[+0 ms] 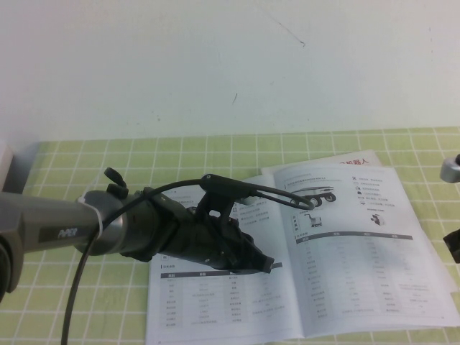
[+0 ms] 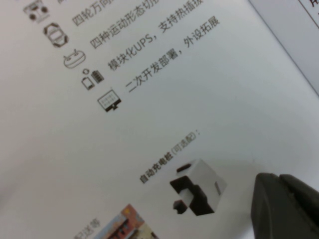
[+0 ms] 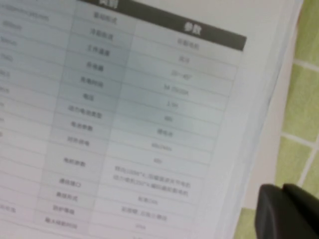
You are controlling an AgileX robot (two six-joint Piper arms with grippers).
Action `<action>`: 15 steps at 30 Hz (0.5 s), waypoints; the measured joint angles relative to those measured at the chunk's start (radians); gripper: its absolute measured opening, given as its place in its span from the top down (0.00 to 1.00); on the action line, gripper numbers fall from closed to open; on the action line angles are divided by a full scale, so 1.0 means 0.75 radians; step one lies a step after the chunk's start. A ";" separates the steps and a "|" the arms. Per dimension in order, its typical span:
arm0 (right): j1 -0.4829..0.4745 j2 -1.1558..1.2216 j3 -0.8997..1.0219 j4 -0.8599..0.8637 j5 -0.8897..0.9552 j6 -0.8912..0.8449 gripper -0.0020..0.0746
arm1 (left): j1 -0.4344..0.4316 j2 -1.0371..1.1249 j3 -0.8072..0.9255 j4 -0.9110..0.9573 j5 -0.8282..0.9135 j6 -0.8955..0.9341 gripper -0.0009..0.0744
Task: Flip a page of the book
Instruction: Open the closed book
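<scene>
Currently the book [image 1: 338, 259] lies open and flat on the table [image 1: 86, 302], which has a green checked cover, right of centre in the high view; both visible pages carry printed tables and small icons, and a further sheet with red print peeks out behind its far edge. Left arm [image 1: 65, 230] reaches in from the left and lies across the left page, with its cable looping over it. Left gripper [image 1: 250, 256] sits over the book near the spine, at the upper part of the pages; I cannot tell from the high view whether its jaws are open or closed, and the left wrist view only shows one dark fingertip [image 2: 284, 206] close above a page with Chinese text and a small picture of a white and black box. Right gripper [image 1: 453, 208] is only partly in view at the right edge of the high view, beside the book's right edge; I cannot tell its jaw state either. Right wrist view shows a dark fingertip [image 3: 286, 211] near the book's outer edge, where the stacked page edges meet the green cover.
</scene>
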 joint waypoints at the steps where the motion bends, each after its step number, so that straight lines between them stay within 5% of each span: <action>1: 0.002 0.011 0.003 0.036 -0.016 -0.013 0.97 | 0.000 0.000 0.000 0.000 0.000 0.000 0.99; 6: 0.006 0.091 0.005 0.233 -0.037 -0.180 0.86 | 0.000 0.000 0.000 0.000 0.000 -0.005 0.99; 11: 0.010 0.172 0.005 0.335 -0.052 -0.248 0.50 | 0.000 0.000 0.000 0.000 0.000 -0.005 0.99; 15: 0.010 0.202 0.005 0.338 -0.072 -0.248 0.45 | 0.000 0.000 0.000 0.000 0.003 -0.005 0.99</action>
